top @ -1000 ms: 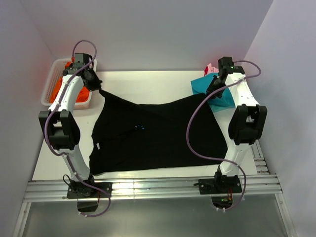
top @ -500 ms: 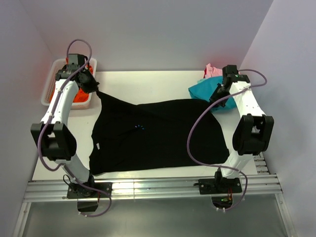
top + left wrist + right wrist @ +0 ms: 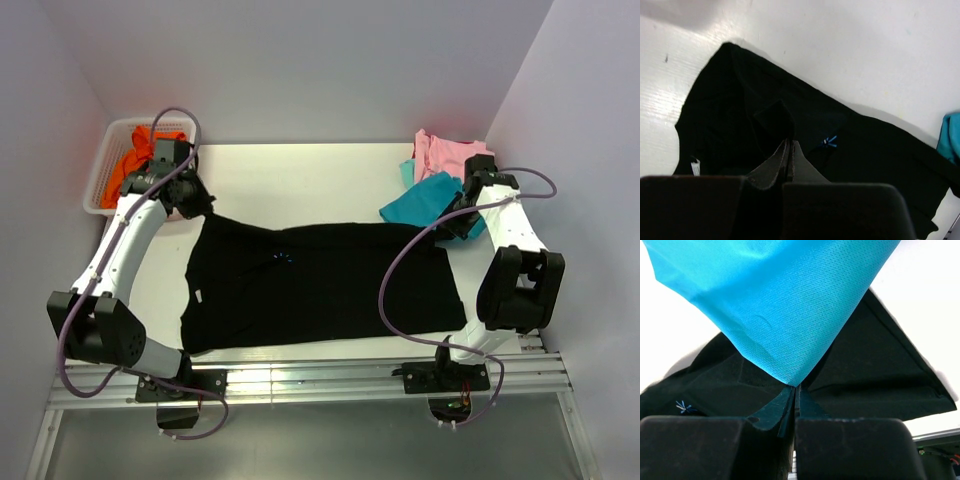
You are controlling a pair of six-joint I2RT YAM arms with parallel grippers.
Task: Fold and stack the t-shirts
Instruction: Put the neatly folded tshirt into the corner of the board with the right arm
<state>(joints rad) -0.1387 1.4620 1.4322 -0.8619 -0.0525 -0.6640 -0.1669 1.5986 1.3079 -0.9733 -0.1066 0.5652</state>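
White table (image 3: 300,180): black tee (image 3: 320,285), teal tee (image 3: 420,203), pink tee (image 3: 445,155), basket (image 3: 128,123)

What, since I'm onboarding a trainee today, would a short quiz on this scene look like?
1. True or false: the orange t-shirt lies in the white basket.
2. What is the left gripper clamped on? A) nothing B) the black t-shirt C) the basket's rim
3. Name the colour of the shirt lying behind the teal t-shirt at the far right.

Key: 1 true. 2 B. 3 pink: it is the pink t-shirt.
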